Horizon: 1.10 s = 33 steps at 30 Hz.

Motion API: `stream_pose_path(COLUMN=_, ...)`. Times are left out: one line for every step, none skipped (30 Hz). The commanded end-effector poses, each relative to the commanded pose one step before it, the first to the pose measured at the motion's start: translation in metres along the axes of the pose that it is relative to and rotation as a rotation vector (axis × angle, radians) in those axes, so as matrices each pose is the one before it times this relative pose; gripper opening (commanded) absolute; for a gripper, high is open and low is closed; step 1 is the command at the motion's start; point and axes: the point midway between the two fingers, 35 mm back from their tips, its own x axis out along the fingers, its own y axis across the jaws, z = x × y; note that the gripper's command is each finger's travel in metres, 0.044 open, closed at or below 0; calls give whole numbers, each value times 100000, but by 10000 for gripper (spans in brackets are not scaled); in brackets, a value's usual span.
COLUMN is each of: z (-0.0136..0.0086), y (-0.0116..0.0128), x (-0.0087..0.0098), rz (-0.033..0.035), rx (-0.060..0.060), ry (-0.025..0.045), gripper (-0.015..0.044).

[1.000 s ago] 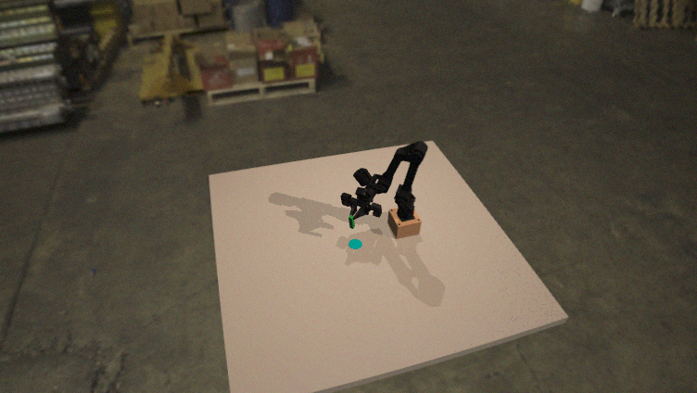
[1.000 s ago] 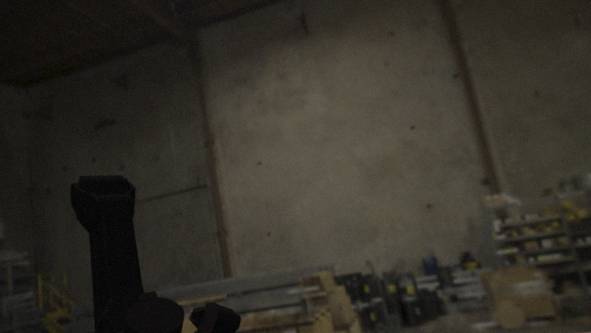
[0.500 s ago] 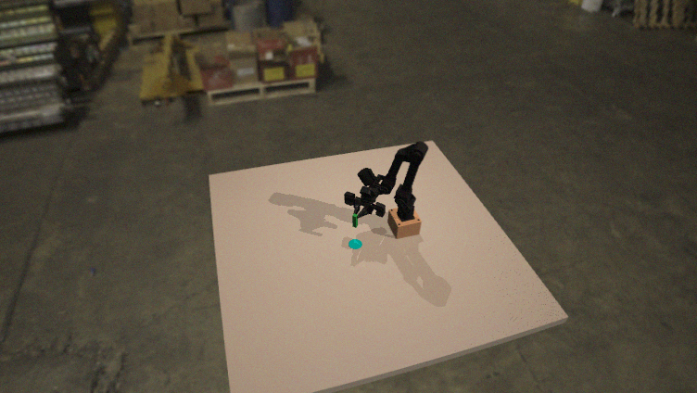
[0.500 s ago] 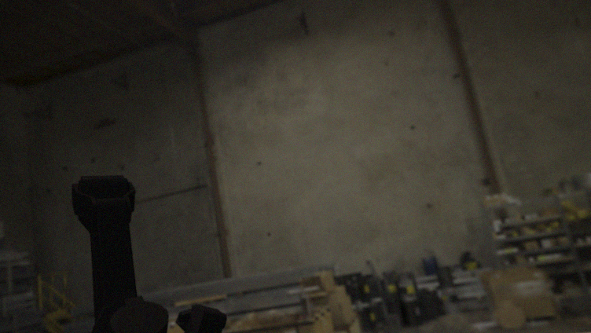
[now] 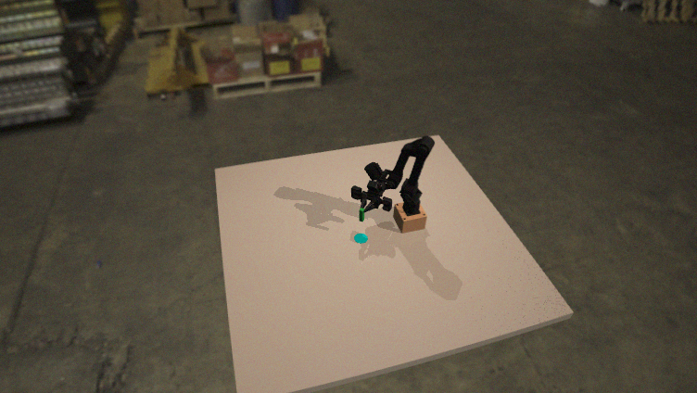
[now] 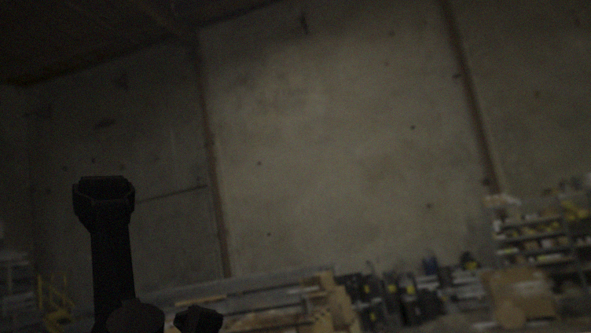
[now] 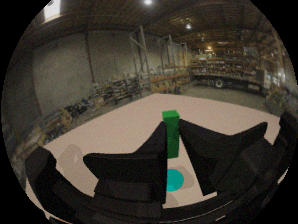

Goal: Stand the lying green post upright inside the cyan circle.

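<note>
The green post [image 5: 361, 214] [image 7: 171, 135] is held between the fingertips and stands about upright in the top view. My gripper [image 5: 363, 209] [image 7: 171, 123] is shut on it, near its upper part in the top view. The cyan circle [image 5: 361, 238] [image 7: 173, 180] lies flat on the table. In the top view the post shows above the circle in the picture, with bare table between them, and it looks raised off the table. The left finger hides part of the circle in the wrist view. The exterior view shows neither post nor circle.
The pale square table [image 5: 292, 293] [image 7: 115, 130] bears the arm's orange-brown base block [image 5: 411, 223], to the right of the circle in the top view. Shadows of the arm fall around the circle. The exterior view shows dark arm links [image 6: 111, 265] against a warehouse wall.
</note>
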Motion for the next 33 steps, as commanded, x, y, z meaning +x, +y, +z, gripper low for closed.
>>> stream_pose_path(z=50, y=92, x=-7, rz=316, rx=-110, ry=-326, gripper=23)
stream_pose_path(z=-19, y=-9, x=2, rz=4, rx=-4, ry=4, gripper=23)
stream_pose_path(z=-58, y=-28, x=7, rz=11, rx=-11, ry=11, gripper=23)
stream_pose_path(z=-97, y=-46, x=12, rz=18, rx=-18, ry=18, gripper=23)
stream_pose_path(z=-117, y=-54, x=14, rz=22, rx=-21, ry=21, gripper=23)
stream_pose_path(z=-118, y=-52, x=14, rz=22, rx=-21, ry=22, gripper=23)
stream_pose_path(z=-120, y=-50, x=14, rz=22, rx=-21, ry=22, gripper=23)
stream_pose_path(z=-121, y=-49, x=14, rz=22, rx=-21, ry=22, gripper=23)
stream_pose_path(z=-122, y=-47, x=14, rz=22, rx=-21, ry=22, gripper=23)
stream_pose_path(z=-123, y=-45, x=14, rz=22, rx=-21, ry=22, gripper=23)
stream_pose_path(z=-124, y=-44, x=14, rz=22, rx=-20, ry=22, gripper=23)
stream_pose_path(z=-125, y=-42, x=14, rz=22, rx=-20, ry=22, gripper=23)
stream_pose_path(z=-125, y=-40, x=14, rz=23, rx=-20, ry=22, gripper=23)
stream_pose_path(z=-126, y=-39, x=14, rz=23, rx=-20, ry=22, gripper=23)
stream_pose_path(z=-127, y=-37, x=14, rz=23, rx=-20, ry=22, gripper=23)
stream_pose_path(z=-128, y=-35, x=14, rz=23, rx=-20, ry=22, gripper=23)
stream_pose_path(z=-129, y=-33, x=14, rz=23, rx=-19, ry=22, gripper=23)
stream_pose_path(z=-130, y=-32, x=14, rz=23, rx=-19, ry=22, gripper=23)
stream_pose_path(z=-131, y=-30, x=14, rz=23, rx=-19, ry=22, gripper=23)
stream_pose_path(z=-131, y=-28, x=14, rz=23, rx=-19, ry=22, gripper=23)
stream_pose_path(z=-132, y=-26, x=14, rz=23, rx=-19, ry=22, gripper=23)
stream_pose_path(z=-133, y=-24, x=14, rz=23, rx=-18, ry=22, gripper=23)
stream_pose_path(z=-133, y=-22, x=14, rz=23, rx=-18, ry=22, gripper=23)
stream_pose_path(z=-134, y=-21, x=14, rz=23, rx=-18, ry=22, gripper=23)
stream_pose_path(z=-135, y=-19, x=14, rz=23, rx=-18, ry=22, gripper=23)
stream_pose_path(z=-135, y=-17, x=14, rz=23, rx=-18, ry=22, gripper=23)
stream_pose_path(z=-136, y=-15, x=14, rz=23, rx=-18, ry=23, gripper=23)
stream_pose_path(z=-136, y=-13, x=14, rz=23, rx=-17, ry=23, gripper=23)
stream_pose_path(z=-137, y=-11, x=14, rz=23, rx=-17, ry=23, gripper=23)
stream_pose_path(z=-137, y=-9, x=14, rz=24, rx=-17, ry=23, gripper=23)
stream_pose_path(z=-138, y=-7, x=14, rz=24, rx=-17, ry=23, gripper=23)
stream_pose_path(z=-138, y=-5, x=14, rz=24, rx=-17, ry=23, gripper=23)
stream_pose_path(z=-139, y=-3, x=14, rz=24, rx=-17, ry=23, gripper=23)
